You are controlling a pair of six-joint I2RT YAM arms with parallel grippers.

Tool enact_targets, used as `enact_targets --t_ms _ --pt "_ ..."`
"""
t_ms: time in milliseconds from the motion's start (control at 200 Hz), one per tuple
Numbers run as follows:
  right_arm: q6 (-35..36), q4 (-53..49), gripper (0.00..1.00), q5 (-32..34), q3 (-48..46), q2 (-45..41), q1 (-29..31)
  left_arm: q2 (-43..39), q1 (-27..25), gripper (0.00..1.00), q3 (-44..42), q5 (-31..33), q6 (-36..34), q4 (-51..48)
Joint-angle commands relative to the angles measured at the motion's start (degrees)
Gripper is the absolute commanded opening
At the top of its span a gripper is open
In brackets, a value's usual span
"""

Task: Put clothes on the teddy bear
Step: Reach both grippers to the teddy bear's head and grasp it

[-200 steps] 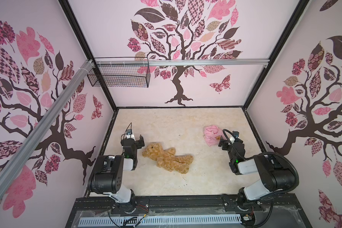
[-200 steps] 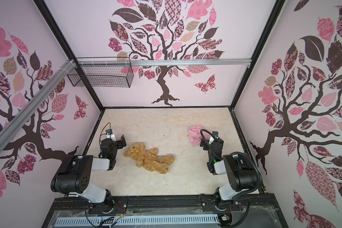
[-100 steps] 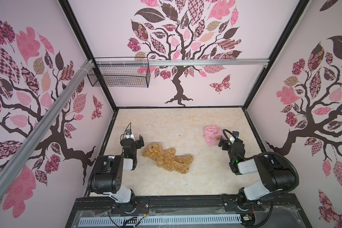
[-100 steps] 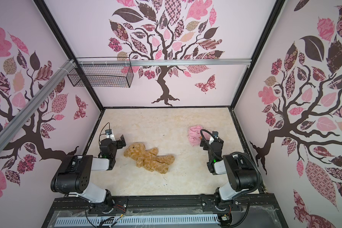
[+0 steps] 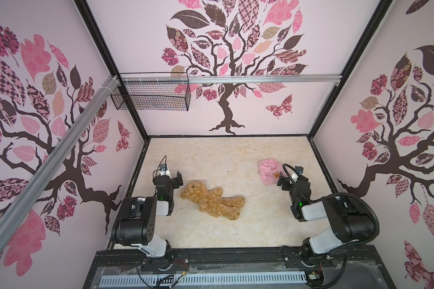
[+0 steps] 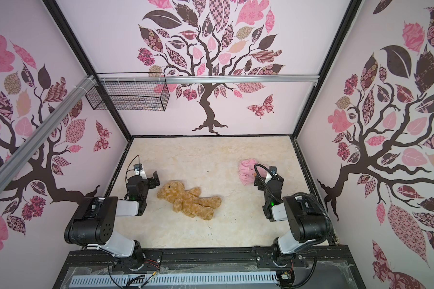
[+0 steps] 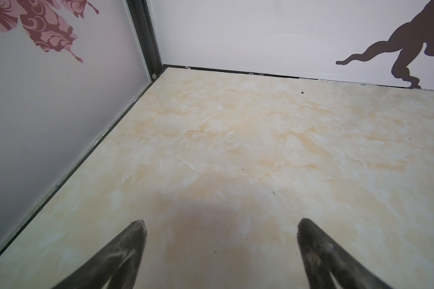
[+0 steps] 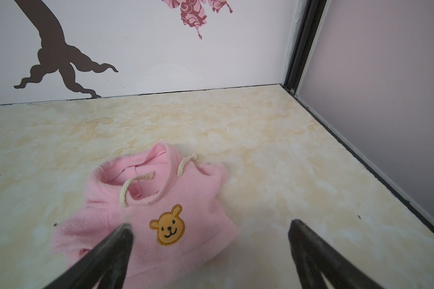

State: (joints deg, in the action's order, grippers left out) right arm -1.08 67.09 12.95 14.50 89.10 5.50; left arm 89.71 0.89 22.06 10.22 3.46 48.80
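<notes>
Plainly, cream-marbled bench (image 5: 236,160) sat boxed by pink tree-decal walls (image 5: 261,117); teddy bear (image 5: 212,201) sprawled there; left claw (image 7: 221,221), right claw (image 8: 210,223) both gaped, empty.

No word, number or brand name can be read anywhere in these views. The one sign is an orange bear-face patch (image 8: 168,224) with round ears, dot eyes, a dark nose and a curved smile. It is stitched on the front of the pink hoodie (image 8: 201,190), which lies far right on the desk (image 8: 286,150).
</notes>
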Motion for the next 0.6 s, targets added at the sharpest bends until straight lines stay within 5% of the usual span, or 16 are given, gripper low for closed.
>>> enact_targets --t_ms 0,105,290,385,495,595 --pt "0.02 2.89 1.00 -0.41 -0.05 0.19 -0.15 -0.90 0.22 0.97 -0.78 0.15 0.19 2.06" --pt "-0.44 4.45 1.00 2.73 -2.15 -4.22 0.13 -4.61 -0.03 0.97 -0.69 3.06 0.78 -0.67" --pt "-13.65 -23.59 1.00 14.48 3.27 -20.24 0.25 -13.55 -0.75 0.97 10.95 15.08 13.82 -33.04" --pt "-18.18 -25.90 1.00 6.83 2.24 -26.20 0.32 -15.85 -2.53 0.97 11.31 15.68 17.80 -34.80" --pt "-23.62 -32.50 0.94 -3.63 4.58 -29.24 1.48 -17.36 -3.95 0.97 9.47 5.25 27.95 -32.34" --pt "-23.46 -37.99 0.93 -7.94 8.77 -28.11 8.61 -17.73 -6.62 0.96 10.97 -1.09 37.74 -34.59"
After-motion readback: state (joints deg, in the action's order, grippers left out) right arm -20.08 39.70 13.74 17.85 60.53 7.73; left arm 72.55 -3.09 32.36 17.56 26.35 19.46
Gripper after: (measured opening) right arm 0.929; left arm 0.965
